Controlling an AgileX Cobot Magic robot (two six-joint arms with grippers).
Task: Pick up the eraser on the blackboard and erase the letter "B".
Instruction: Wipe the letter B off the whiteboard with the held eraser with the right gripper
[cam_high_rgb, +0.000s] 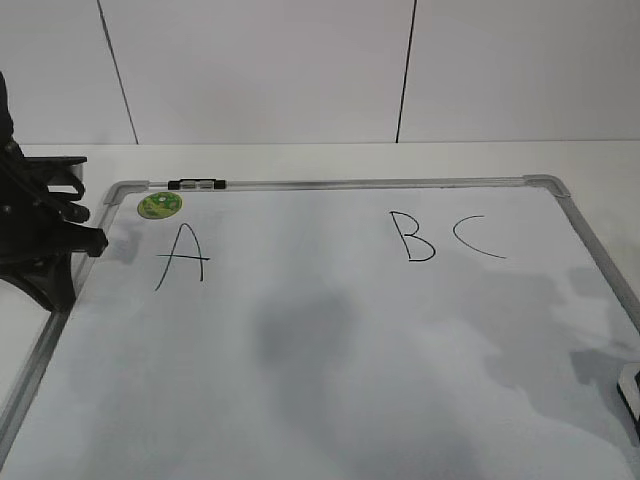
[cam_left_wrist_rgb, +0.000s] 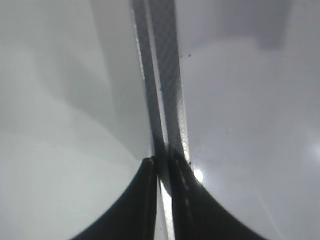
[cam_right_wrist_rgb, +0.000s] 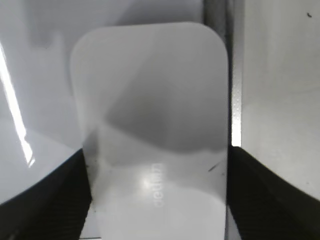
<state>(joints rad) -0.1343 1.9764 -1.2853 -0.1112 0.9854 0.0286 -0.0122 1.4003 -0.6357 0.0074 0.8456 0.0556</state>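
Note:
The blackboard (cam_high_rgb: 330, 360) is a white dry-erase board with a grey frame, lying flat. The letter "B" (cam_high_rgb: 412, 236) is drawn in black right of the middle, untouched. In the right wrist view the white eraser (cam_right_wrist_rgb: 150, 100) lies beside the board's right frame rail, and my right gripper (cam_right_wrist_rgb: 157, 150) has a finger against each long side of it. In the exterior view only a sliver of the eraser (cam_high_rgb: 631, 388) shows at the right edge. My left gripper (cam_left_wrist_rgb: 161, 162) is shut and empty over the left frame rail (cam_left_wrist_rgb: 165, 75), also seen in the exterior view (cam_high_rgb: 95, 243).
A black "A" (cam_high_rgb: 180, 257) is at the left and a "C" (cam_high_rgb: 477, 237) sits just right of the B. A round green magnet (cam_high_rgb: 159, 205) and a black marker (cam_high_rgb: 197, 184) sit at the board's top left. White table and wall lie behind.

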